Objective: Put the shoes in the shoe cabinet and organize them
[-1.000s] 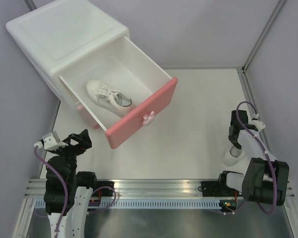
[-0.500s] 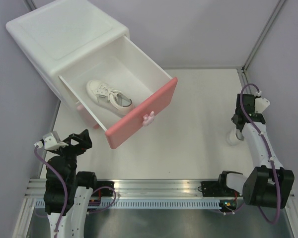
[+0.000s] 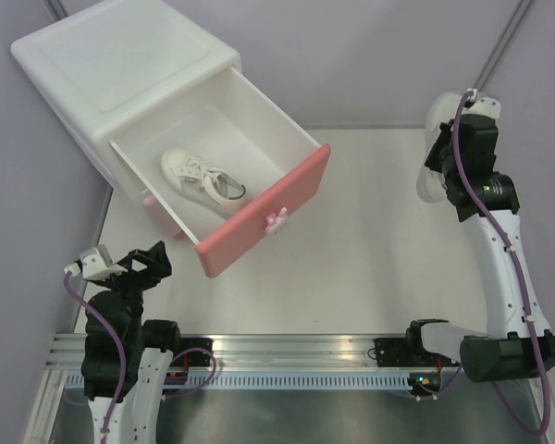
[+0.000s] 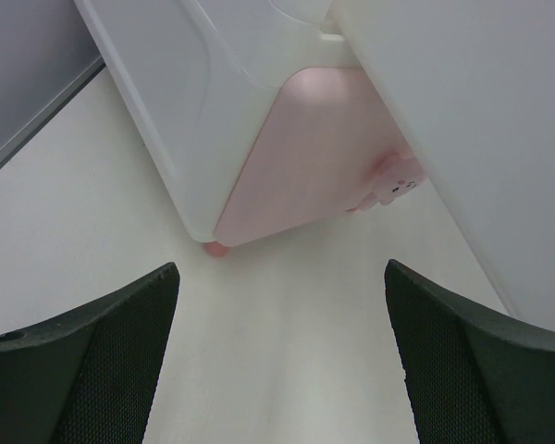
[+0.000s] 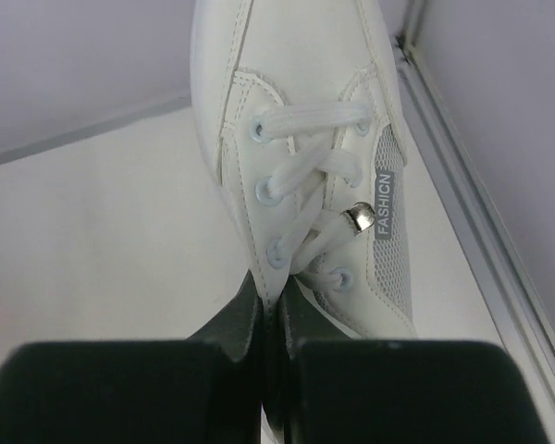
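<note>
One shoe (image 3: pixel 203 178) lies in the cabinet's (image 3: pixel 111 65) open top drawer (image 3: pixel 259 217), we hold a second shoe (image 5: pixel 296 111) aloft at the far right, pinched by its laced edge in our tightly closed right gripper (image 5: pixel 276 298), our left gripper (image 4: pixel 279 270) gapes empty, and any others seem out of view.

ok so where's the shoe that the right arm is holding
The shoe hangs from the right gripper's fingers at the far right of the top view, well right of the open drawer holding another sneaker.
</note>
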Robot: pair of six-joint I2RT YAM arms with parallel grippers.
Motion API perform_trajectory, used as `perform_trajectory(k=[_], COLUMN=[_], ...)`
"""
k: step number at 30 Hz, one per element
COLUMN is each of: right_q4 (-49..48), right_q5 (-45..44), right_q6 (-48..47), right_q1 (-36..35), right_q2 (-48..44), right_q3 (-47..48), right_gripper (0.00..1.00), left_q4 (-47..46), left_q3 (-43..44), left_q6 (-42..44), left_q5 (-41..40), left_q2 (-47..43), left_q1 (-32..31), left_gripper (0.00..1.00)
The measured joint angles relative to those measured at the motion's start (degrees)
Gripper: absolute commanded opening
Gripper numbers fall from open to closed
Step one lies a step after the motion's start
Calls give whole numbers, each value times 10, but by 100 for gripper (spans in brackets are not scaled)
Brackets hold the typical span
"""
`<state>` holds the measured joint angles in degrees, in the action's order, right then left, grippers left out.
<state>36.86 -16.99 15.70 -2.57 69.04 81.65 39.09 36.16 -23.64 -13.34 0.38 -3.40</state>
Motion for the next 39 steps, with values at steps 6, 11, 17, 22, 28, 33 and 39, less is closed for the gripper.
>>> perform_trajectory(k=[6, 11, 17, 22, 28, 33, 39], right_q4=[-10, -30, -36, -39, -65, -88, -94], right_q5=[97, 141, 164, 184, 186, 187, 198], right_q6=[-56, -100, -183, -259, -342, -397, -426], right_q1=[-55, -122, -247, -326, -390, -432, -497], right_q2=[28, 73, 140, 177, 194, 195, 205], right_q3=[121, 209, 290, 321, 345, 358, 394], right_gripper=[1, 1, 1, 1, 1, 1, 1], left_q4=[0, 0, 0, 0, 0, 0, 0], left_q3=[0, 0, 0, 0, 0, 0, 0], left_q6=[0, 0, 0, 0, 0, 0, 0], left_q5=[0, 1, 2, 4, 4, 4, 4], left_q2=[0, 0, 0, 0, 0, 0, 0], left_q1=[0, 0, 0, 0, 0, 0, 0], left_gripper=[93, 94, 94, 94, 94, 94, 94])
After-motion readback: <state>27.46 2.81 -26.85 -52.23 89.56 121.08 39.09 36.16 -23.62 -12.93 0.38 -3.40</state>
